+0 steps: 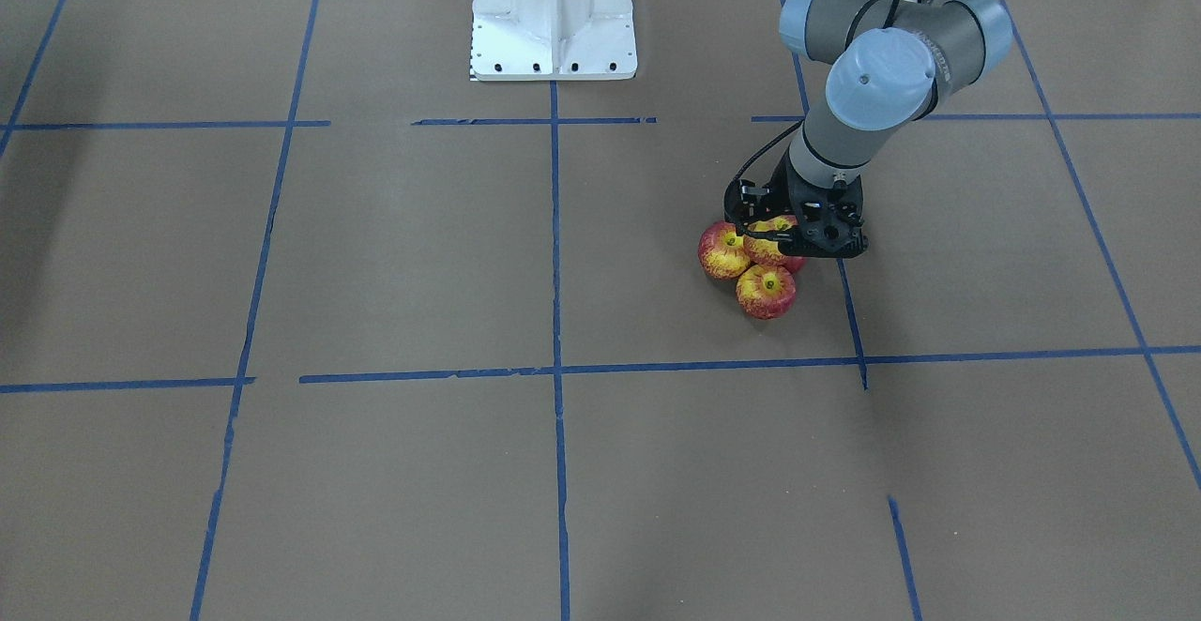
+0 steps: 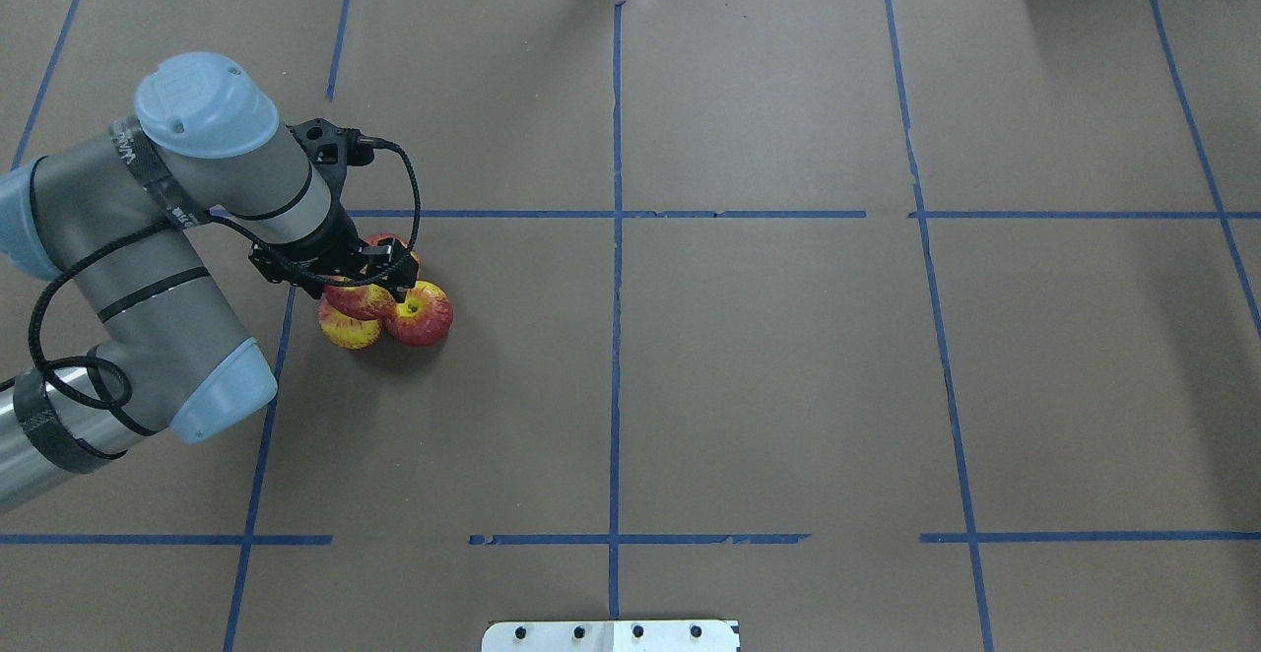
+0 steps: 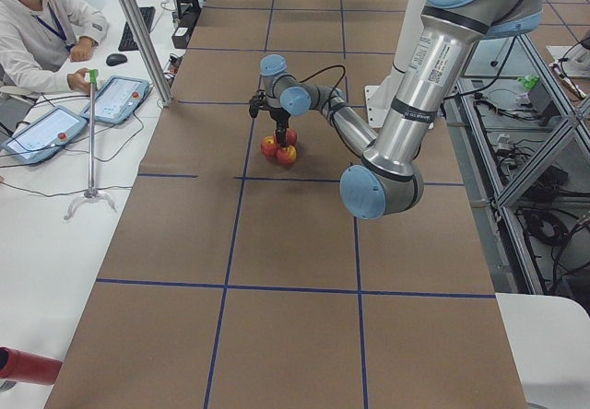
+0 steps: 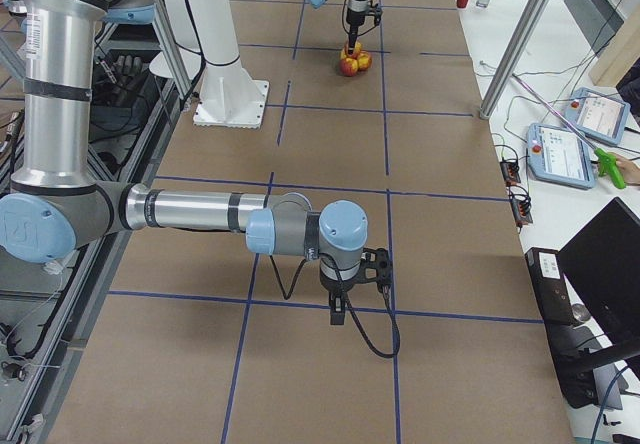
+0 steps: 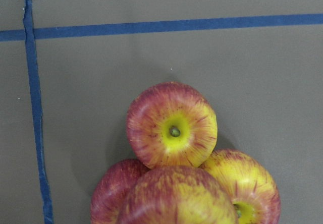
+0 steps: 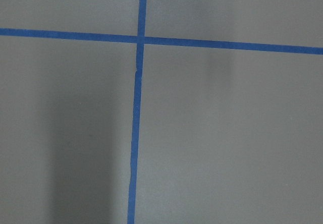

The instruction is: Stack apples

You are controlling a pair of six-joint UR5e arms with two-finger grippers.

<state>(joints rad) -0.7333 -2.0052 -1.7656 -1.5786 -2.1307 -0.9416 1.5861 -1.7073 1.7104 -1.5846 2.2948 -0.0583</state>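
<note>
- Apples (image 1: 766, 292) sat clustered on the left half of the tabletop (image 1: 422, 255): three touching at the base, a fourth apple (image 5: 176, 199) above them.
- Left gripper (image 1: 777, 236) was opening round that fourth apple.
- Right gripper (image 4: 340, 309) hung well apart over the right half; open or closed, I couldn't tell.

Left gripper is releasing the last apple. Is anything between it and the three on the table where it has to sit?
Nothing visible. The left gripper is releasing the fourth apple directly over the three base apples, above the dip between them. Only bare table surrounds the cluster. Whether the fourth apple already touches the three I cannot tell.
</note>
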